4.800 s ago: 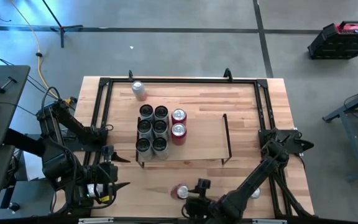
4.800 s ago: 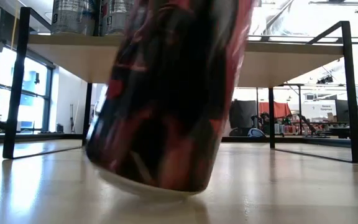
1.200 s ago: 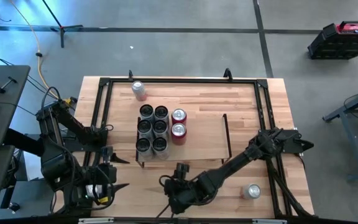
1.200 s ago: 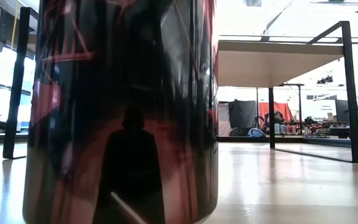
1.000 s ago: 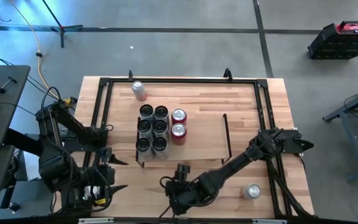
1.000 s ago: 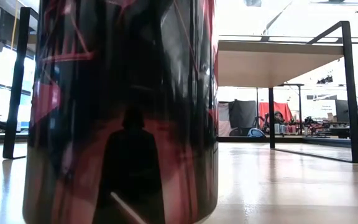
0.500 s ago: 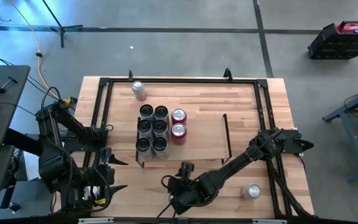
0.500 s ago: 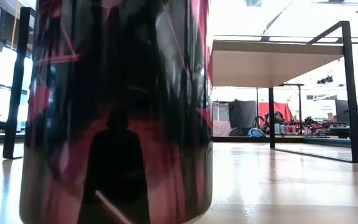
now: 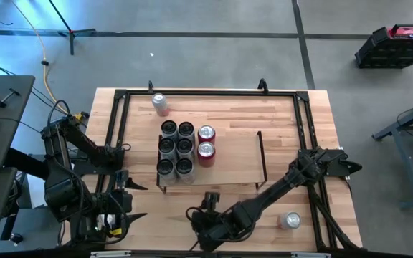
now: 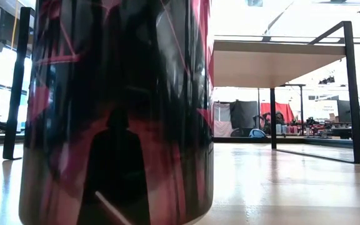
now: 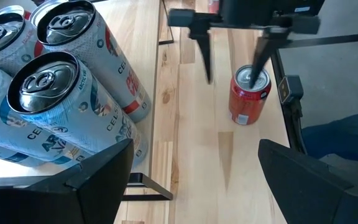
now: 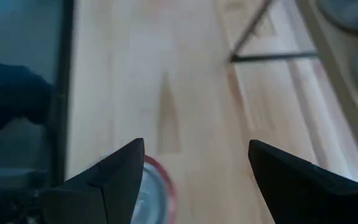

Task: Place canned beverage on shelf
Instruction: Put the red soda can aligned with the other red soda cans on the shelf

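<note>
A red can (image 11: pixel 248 98) stands upright on its base on the table near the front edge, in front of the shelf (image 9: pixel 231 154); it fills the low view (image 10: pixel 117 112). My right gripper (image 11: pixel 231 78) is open and points down just above it, with one finger over the can's top and the other beside the can. The right wrist view shows the can's rim (image 12: pixel 157 186) by one finger. The arm hides the can in the high view. My left gripper (image 9: pixel 140 199) is open and waits at the table's left. My right gripper: one fingertip (image 11: pixel 255 70) stands right at the can's top rim (image 11: pixel 253 79), coming from above; I cannot tell whether it touches. The can stands on the table by itself.
On the shelf's left part stand several silver cans (image 9: pixel 176 147) and two red cans (image 9: pixel 206 141); its right part is bare board. One silver can (image 9: pixel 160 102) stands at the table's far left, another (image 9: pixel 289 220) near the front right. Black rails (image 9: pixel 206 92) edge the table.
My right gripper has shifted a little toward the shelf. The red can was tilted in the low view and now stands upright on the table.
</note>
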